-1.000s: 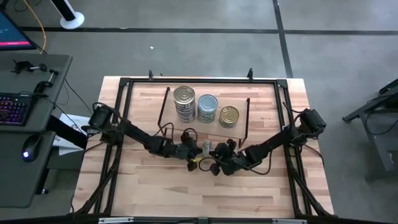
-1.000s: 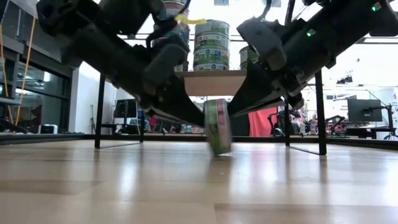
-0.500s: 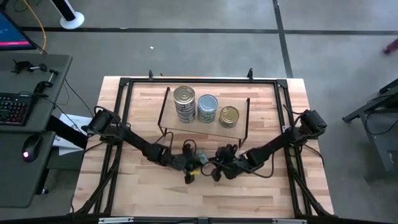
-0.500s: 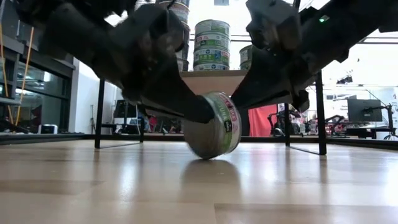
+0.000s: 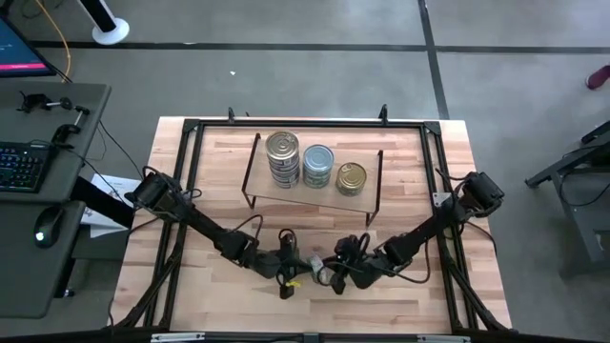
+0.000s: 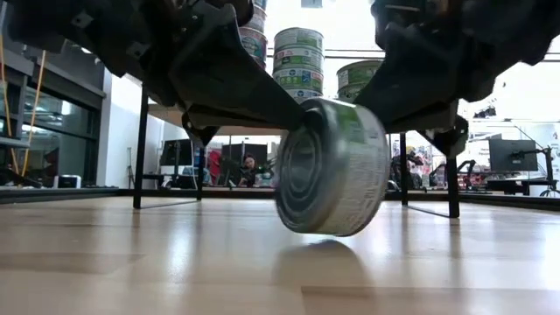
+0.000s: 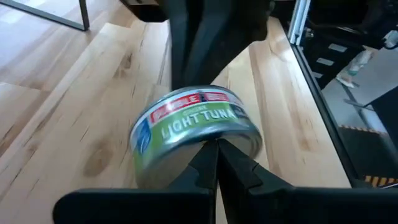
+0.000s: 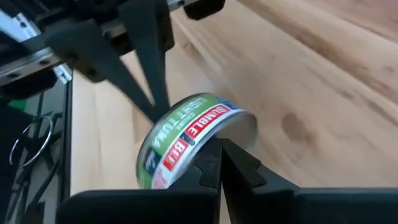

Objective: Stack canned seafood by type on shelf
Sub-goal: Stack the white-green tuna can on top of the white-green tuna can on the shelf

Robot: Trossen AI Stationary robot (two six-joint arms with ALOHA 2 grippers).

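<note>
Wood tabletop (image 5: 229, 305), grey floor (image 5: 315, 76), desk (image 5: 38, 191) alongside, shelf (image 5: 310, 191) centred

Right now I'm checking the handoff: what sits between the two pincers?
One tuna can, tipped on its edge just above the table, pressed between the shut left pincer and shut right pincer. Both wrist views show it.

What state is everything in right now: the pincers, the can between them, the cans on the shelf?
Left pincer: shut, tip against the loose can.
Right pincer: shut, tip against the loose can.
Loose can: tipped on its edge just above the table, held between the pincers.
Shelf: carries three stacks.
Stacks: upright, unequal heights.
</note>
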